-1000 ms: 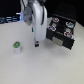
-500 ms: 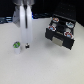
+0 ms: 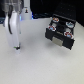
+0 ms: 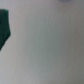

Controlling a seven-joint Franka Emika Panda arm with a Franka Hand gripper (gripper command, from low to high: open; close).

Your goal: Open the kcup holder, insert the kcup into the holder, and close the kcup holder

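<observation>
the pod (image 4: 5, 27) sits on the table (image 3: 40, 65), under my gripper (image 3: 18, 48).
i can't tell how wide my jaws are; coming down off-centre could tip it. the drawer box (image 3: 61, 33) stands well apart.

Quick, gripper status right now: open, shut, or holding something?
Gripper: cannot be told; the exterior view is too blurred to show the jaws, and the pod is partly visible at its tip.
</observation>
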